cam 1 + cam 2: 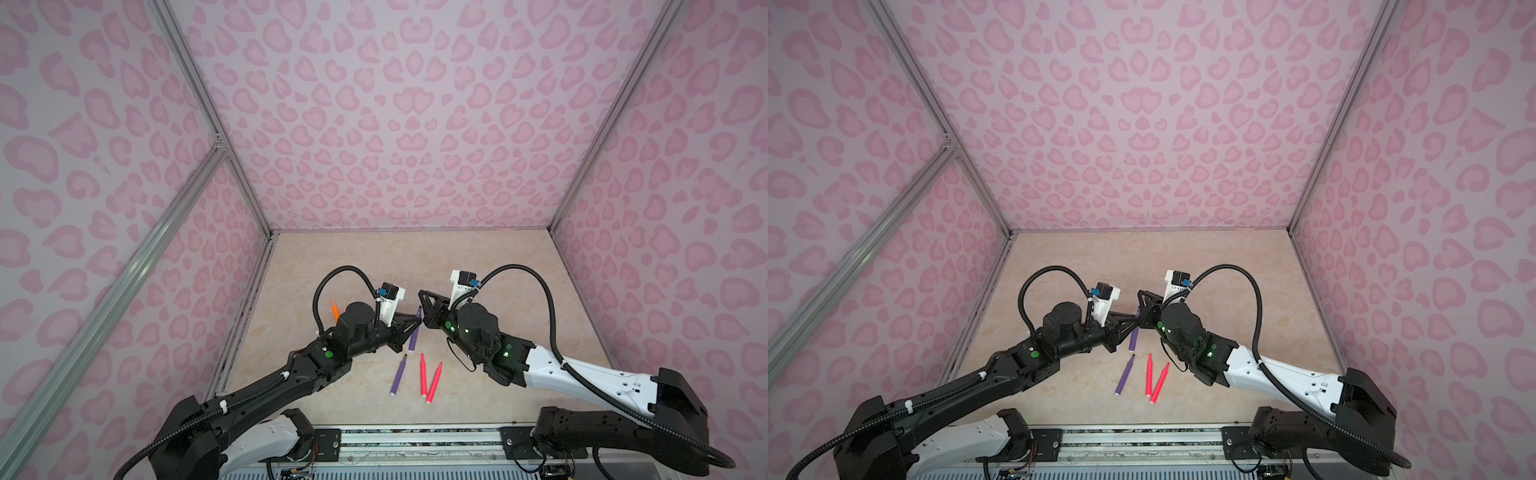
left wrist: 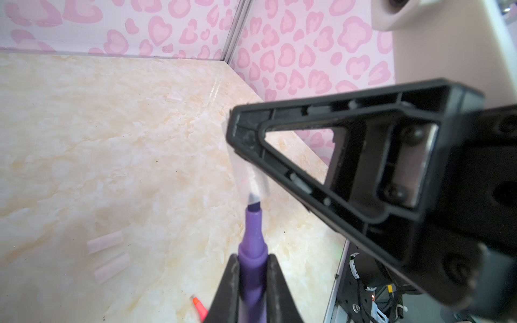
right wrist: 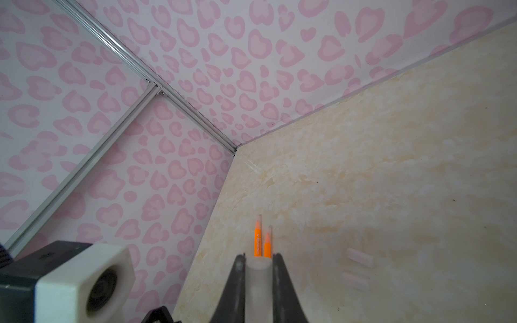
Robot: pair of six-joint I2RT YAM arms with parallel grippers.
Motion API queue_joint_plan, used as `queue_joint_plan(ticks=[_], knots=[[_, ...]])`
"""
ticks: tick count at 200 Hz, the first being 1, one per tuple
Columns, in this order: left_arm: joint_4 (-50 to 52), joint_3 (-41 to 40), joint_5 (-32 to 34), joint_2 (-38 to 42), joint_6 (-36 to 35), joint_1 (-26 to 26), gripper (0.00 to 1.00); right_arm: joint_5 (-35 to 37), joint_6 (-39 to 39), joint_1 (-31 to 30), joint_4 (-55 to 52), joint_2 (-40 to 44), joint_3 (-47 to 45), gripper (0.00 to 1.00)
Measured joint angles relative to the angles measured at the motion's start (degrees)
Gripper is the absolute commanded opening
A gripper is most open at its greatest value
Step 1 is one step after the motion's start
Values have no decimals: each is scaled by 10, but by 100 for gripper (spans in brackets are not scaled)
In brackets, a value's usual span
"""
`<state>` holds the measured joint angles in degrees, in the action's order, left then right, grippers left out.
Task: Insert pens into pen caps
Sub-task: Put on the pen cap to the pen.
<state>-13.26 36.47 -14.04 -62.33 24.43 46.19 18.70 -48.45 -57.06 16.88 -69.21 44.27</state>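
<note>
Left wrist: purple pen [image 2: 251, 251] between fingers [image 2: 227, 293], tip in clear cap [image 2: 253, 179].

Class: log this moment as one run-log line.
left gripper: shut on purple pen | right gripper: shut on clear cap | stage: pen tip at cap mouth | loose: second purple pen, two pink-red pens

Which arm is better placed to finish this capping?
Left, probably: the left gripper is shut on the purple pen, its tip at the mouth of the clear cap pinched in the right gripper; a forward push should seat it.
</note>
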Motion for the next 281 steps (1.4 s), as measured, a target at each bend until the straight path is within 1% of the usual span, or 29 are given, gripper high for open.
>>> queue_joint_plan(ticks=[81,130,157,193,220,244,281], knots=[[8,0,-3,0,7,-5,3,17,0,-19,18,-12,-3,0],[11,-7,-29,9,21,-28,3,34,0,-29,30,-21,-3,0],[8,-15,-47,15,30,-45,4,33,0,-30,31,-22,-3,0],[2,-17,-59,18,37,-49,4,25,13,-31,40,-25,-2,0],[-5,-17,-60,18,40,-51,3,8,26,-31,46,-38,0,0],[-4,-17,-57,20,40,-53,3,8,32,-31,46,-47,9,0],[-5,-20,-55,27,40,-52,4,0,41,-31,46,-43,10,0]])
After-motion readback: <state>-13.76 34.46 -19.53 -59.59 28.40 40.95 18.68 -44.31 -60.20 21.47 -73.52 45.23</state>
